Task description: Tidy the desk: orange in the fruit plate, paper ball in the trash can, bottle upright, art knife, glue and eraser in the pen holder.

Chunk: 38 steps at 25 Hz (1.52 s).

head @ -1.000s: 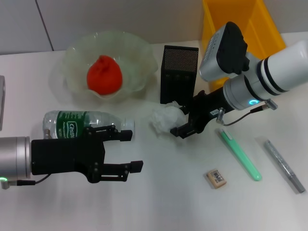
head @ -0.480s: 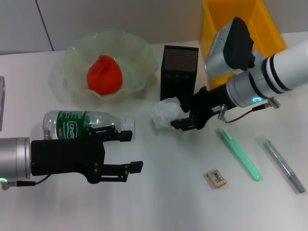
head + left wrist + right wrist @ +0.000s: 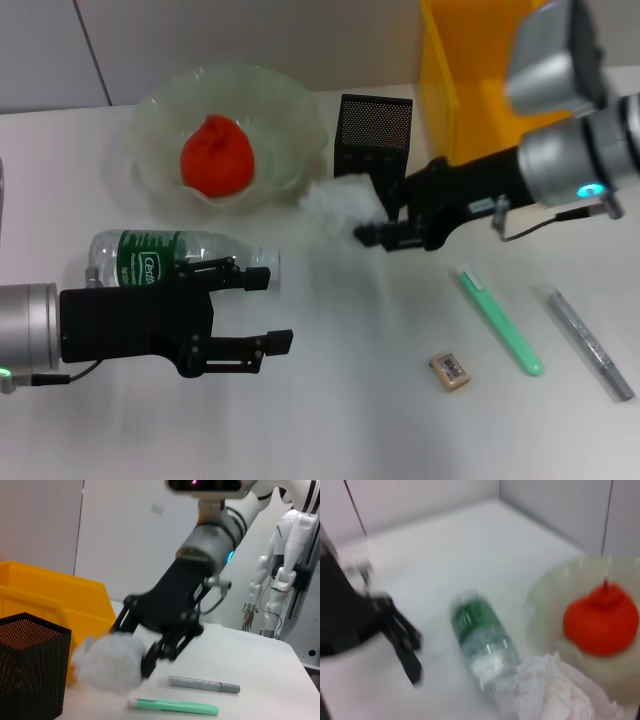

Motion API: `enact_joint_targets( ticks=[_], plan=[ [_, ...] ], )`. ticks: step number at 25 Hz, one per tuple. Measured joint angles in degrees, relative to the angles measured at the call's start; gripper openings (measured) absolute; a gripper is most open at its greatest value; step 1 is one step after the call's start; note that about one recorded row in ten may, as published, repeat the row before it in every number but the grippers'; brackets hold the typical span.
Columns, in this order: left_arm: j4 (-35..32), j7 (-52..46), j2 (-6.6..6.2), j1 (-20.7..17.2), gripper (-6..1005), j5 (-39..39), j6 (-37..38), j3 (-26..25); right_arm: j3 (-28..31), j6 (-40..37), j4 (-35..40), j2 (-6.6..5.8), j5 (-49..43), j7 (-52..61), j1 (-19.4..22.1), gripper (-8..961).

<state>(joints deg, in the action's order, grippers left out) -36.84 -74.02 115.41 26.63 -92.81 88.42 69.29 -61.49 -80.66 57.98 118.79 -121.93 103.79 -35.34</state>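
Paper ball is hanging in front of the pen holder, pinched by your right gripper, and it is risking slipping out before the trash can, while your left gripper is waiting open by the bottle.

the bottle has a green label reading "cestbon".
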Motion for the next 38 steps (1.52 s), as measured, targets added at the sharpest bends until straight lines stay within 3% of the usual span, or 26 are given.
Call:
enact_joint_targets(
  ticks=[5, 8, 18, 22, 23, 28, 38],
  plan=[
    [0.0, 0.0, 0.0, 0.0, 758, 0.0, 0.0, -0.1, 7.4, -6.6, 1.7, -0.45, 7.6, -3.2, 2.1, 404],
    [0.0, 0.0, -0.01, 0.0, 757, 0.0, 0.0, -0.4, 15.8, -10.9, 0.4, -0.55, 13.0, -6.8, 3.1, 400],
    [-0.1, 0.3, 0.05, 0.3, 751, 0.0, 0.0, -0.7, 30.8, -9.3, -7.1, -1.03, 30.0, -17.9, 7.8, 395],
    [-0.1, 0.4, 0.07, 0.5, 748, 0.0, 0.0, -0.7, 34.0, -3.6, -9.6, -1.04, 30.3, -19.1, 7.9, 393],
    [-0.1, 0.4, 0.07, 0.5, 748, 0.0, 0.0, -0.7, 34.4, 1.4, -11.2, -1.2, 30.2, -19.7, 7.9, 393],
    [-0.1, 0.4, 0.11, 0.5, 745, 0.0, 0.0, -0.7, 33.5, 10.3, -14.4, -2.0, 28.2, -19.7, 7.3, 392],
    [-0.2, 0.4, 0.16, 0.5, 739, 0.0, 0.0, -0.7, 31.9, 17.0, -15.9, -2.48, 20.5, -15.6, 5.8, 391]
  ],
)
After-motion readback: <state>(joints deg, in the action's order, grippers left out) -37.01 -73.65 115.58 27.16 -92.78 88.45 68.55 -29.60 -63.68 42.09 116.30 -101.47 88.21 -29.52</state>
